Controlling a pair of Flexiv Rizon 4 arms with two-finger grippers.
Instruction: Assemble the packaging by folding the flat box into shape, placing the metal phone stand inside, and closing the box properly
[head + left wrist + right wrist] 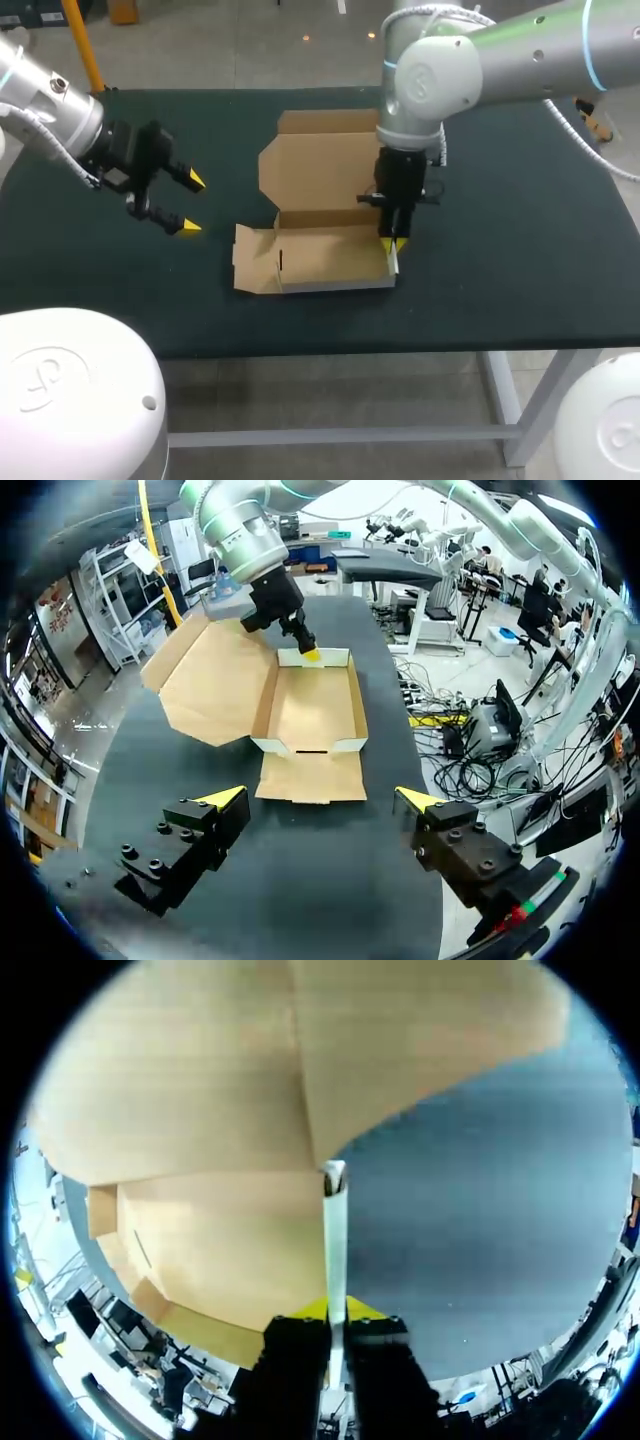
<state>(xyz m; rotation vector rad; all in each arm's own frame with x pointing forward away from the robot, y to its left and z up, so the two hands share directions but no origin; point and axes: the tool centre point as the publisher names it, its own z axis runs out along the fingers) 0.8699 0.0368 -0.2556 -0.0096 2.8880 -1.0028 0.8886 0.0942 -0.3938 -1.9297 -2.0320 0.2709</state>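
Dark green table (520, 260) in view, and on it sits a half-folded cardboard box (325, 255), about centre. Its lid (320, 165) stands open toward twelve o'clock, and a side flap (252, 258) spreads flat toward nine o'clock.

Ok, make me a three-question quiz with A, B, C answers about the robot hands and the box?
1. Where is the right gripper? A gripping the side wall of the box; B high above the box; C touching the other gripper.
2. What colour are the fingertips? A red; B yellow; C blue.
3. How is the left gripper? A open; B shut on the box; C shut on a cup.
Answers: 1 A, it pinches the upright wall from both sides. 2 B, all tips show yellow. 3 A, its tips stand apart, holding nothing.
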